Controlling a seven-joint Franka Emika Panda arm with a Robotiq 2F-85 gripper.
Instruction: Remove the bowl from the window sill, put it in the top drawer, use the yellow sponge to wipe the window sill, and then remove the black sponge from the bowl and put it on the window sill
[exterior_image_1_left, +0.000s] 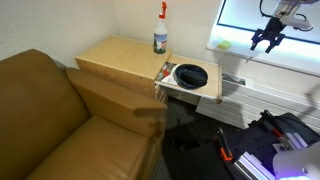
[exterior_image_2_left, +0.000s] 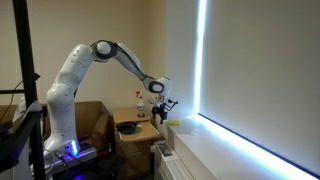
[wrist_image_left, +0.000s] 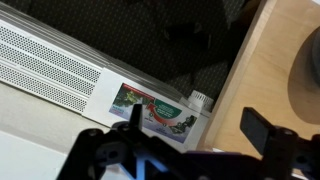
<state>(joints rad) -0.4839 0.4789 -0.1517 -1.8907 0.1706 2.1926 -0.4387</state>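
Observation:
The black bowl (exterior_image_1_left: 190, 75) sits in the open top drawer (exterior_image_1_left: 200, 93) of the wooden cabinet. It also shows in an exterior view (exterior_image_2_left: 128, 127), and its rim is at the right edge of the wrist view (wrist_image_left: 313, 68). I cannot make out the black sponge inside it. The yellow sponge (exterior_image_1_left: 222, 44) lies on the white window sill (exterior_image_1_left: 290, 58), and it shows in an exterior view (exterior_image_2_left: 173, 123). My gripper (exterior_image_1_left: 266, 40) hovers beside the sill, to the right of the sponge, open and empty. It shows in an exterior view (exterior_image_2_left: 160, 108) and the wrist view (wrist_image_left: 198, 128).
A spray bottle (exterior_image_1_left: 160, 30) stands on the cabinet top (exterior_image_1_left: 115, 58). A brown couch (exterior_image_1_left: 50, 120) fills the left. A radiator grille (wrist_image_left: 50, 60) runs below the sill. A white labelled radiator end panel (wrist_image_left: 160, 112) stands beside the cabinet. Cables and gear (exterior_image_1_left: 270, 145) lie on the floor.

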